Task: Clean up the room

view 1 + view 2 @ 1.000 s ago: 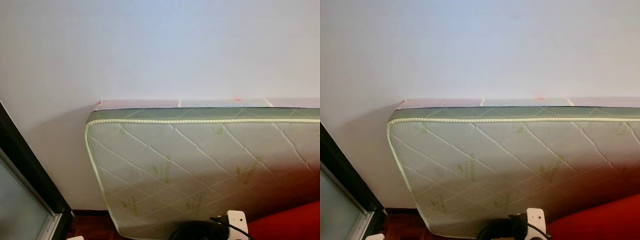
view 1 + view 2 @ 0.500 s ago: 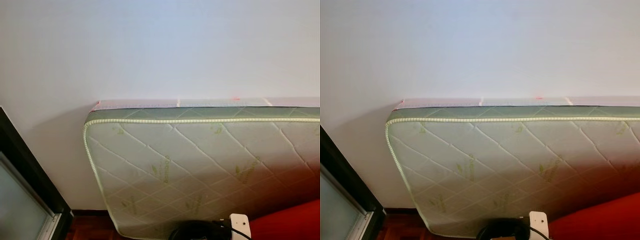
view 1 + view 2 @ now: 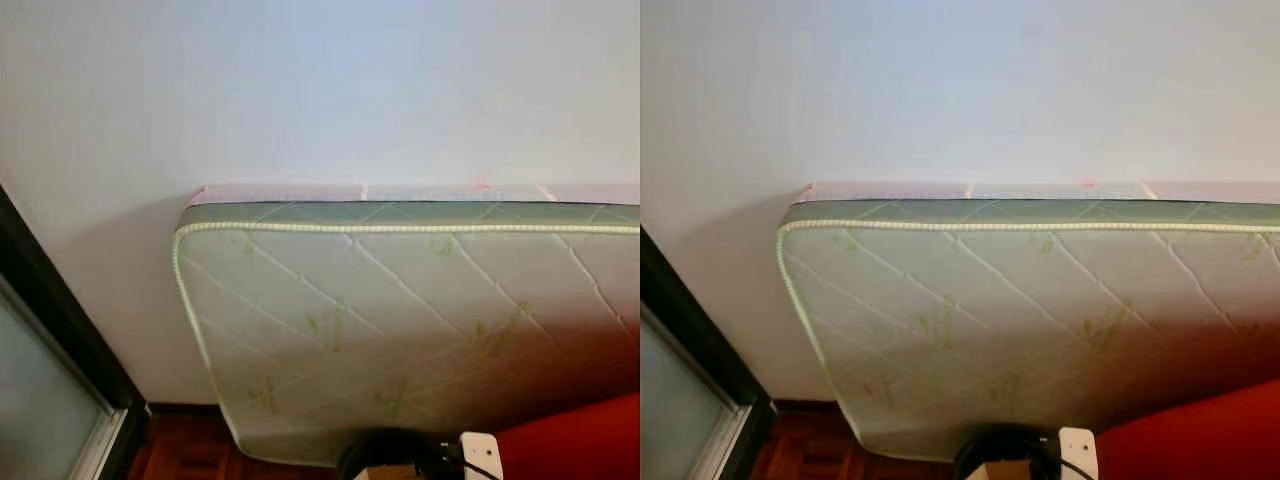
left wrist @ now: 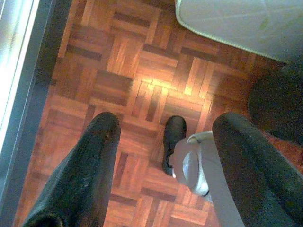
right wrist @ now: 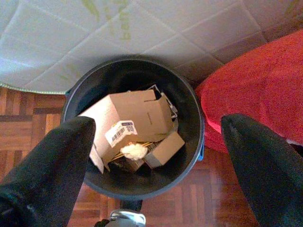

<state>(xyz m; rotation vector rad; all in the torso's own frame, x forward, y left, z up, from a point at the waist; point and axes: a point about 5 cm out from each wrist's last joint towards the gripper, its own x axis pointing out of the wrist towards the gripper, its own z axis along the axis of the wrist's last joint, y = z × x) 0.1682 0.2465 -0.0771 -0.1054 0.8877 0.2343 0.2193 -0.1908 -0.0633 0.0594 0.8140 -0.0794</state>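
Observation:
A black bin [image 5: 196, 118] stands on the parquet floor, holding a large cardboard box [image 5: 137, 111], a smaller box [image 5: 163, 147] and a crumpled white wad [image 5: 134, 151]. My right gripper [image 5: 157, 124] hangs open right above the bin with nothing between its fingers. My left gripper [image 4: 165, 125] is open and empty over bare parquet [image 4: 118, 56], with my black foot [image 4: 173, 137] below it. The bin's dark top [image 3: 390, 445] peeks in at the bottom edge of the eye views.
A quilted green-and-white mattress [image 3: 400, 320] leans on the white wall [image 3: 320, 90] behind the bin. A red soft thing [image 5: 251, 80] lies against the bin's right side. A dark door frame with frosted glass [image 3: 50, 340] stands at the left.
The whole picture has shifted slightly and blurred, so the camera has moved. Mattress, bin and red thing keep their places.

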